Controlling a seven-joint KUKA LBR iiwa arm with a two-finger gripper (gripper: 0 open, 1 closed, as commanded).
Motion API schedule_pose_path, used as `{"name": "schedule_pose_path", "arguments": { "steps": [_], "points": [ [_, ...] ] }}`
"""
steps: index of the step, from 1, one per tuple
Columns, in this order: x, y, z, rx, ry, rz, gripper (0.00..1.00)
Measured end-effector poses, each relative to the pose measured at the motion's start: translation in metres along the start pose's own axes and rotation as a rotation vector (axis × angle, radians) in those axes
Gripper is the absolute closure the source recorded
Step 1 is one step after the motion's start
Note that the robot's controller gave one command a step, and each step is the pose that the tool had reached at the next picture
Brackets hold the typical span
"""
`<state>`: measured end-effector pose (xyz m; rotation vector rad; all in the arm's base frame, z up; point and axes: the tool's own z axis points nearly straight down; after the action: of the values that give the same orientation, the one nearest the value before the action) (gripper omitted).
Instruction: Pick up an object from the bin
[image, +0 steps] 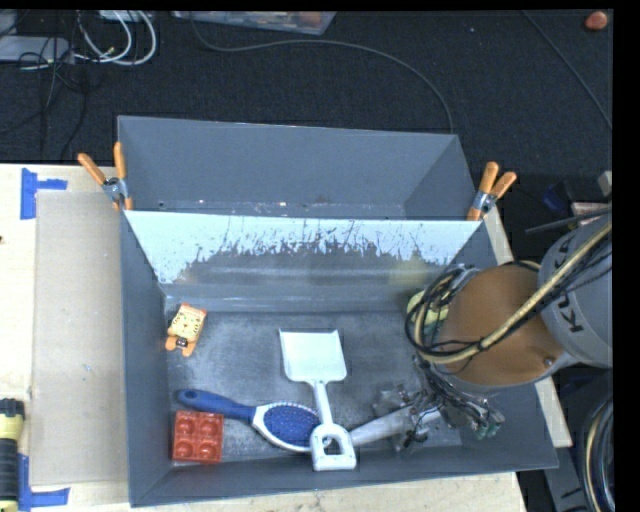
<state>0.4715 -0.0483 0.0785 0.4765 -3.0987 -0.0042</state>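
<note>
Fingers of the gripper: apart or together, cannot tell | low in the bin's lower right corner | white toy shovel lies just left of them, handle end nearest | blue hairbrush beside that handle's left.

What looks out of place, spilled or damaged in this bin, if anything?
The white coating on the bin's back slope is badly scraped. The white shovel, blue brush, red block and small yellow toy lie loose on the bin floor; nothing looks spilled or broken.

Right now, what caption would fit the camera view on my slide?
End effector lower right in the grey bin, near white shovel, blue hairbrush, red brick.
</note>
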Motion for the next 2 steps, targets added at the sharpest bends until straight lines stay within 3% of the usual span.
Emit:
{"name": "schedule_pose_path", "arguments": {
  "steps": [2],
  "points": [
    [0.001,0.001,-0.021,-0.003,0.006,0.001,1.0]
  ]
}}
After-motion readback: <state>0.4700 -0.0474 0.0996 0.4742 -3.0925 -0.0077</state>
